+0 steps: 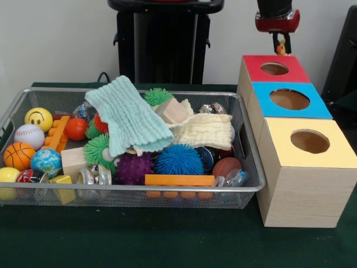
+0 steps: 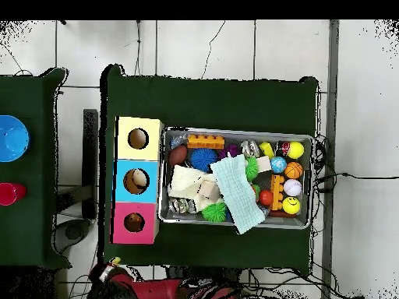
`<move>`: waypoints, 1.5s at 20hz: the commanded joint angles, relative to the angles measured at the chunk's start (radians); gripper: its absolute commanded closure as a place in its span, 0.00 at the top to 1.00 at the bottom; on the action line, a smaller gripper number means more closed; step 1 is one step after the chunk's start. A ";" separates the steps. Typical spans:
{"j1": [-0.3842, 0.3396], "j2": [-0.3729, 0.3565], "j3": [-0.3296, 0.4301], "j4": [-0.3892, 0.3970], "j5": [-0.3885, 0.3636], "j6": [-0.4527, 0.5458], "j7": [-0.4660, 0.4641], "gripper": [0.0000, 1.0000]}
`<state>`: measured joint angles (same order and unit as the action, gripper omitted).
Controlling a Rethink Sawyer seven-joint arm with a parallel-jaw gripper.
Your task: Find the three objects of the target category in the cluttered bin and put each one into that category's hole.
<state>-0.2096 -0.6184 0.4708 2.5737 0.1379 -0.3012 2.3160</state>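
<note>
The wire mesh bin (image 1: 134, 193) is full of toys; it also shows in the overhead view (image 2: 234, 131). The red-topped box's hole (image 1: 274, 68) (image 2: 134, 223) is at the far end of the box row. My gripper (image 1: 281, 46) hangs just behind and above that box, on the robot's side of it. It is shut on a small yellow toy (image 1: 281, 50), too small to make out stripes. In the overhead view the gripper (image 2: 115, 266) is just off the red box's near corner. No duck shows in the bin.
The blue-topped box (image 1: 289, 99) and the yellow-topped box (image 1: 310, 141) stand beside the red one. A mint cloth (image 1: 131, 117), a cream cloth (image 1: 203, 131), spiky balls, sports balls and blocks lie in the bin. A side table holds a blue bowl (image 2: 12, 138).
</note>
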 commanded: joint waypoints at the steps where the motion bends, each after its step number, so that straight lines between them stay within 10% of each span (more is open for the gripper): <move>1: -0.009 0.053 -0.041 -0.221 -0.010 -0.129 0.153 0.00; 8: -0.041 0.030 -0.034 -0.212 -0.035 -0.081 0.138 0.00; 15: -0.088 -0.338 0.080 -0.056 0.098 0.272 0.224 0.00; 23: -0.176 -0.577 0.209 -0.011 0.212 0.540 0.228 0.00; 30: -0.093 -0.541 0.118 -0.113 0.252 0.541 0.203 0.00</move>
<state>-0.3337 -1.1192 0.5827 2.5782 0.3018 0.1820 2.3160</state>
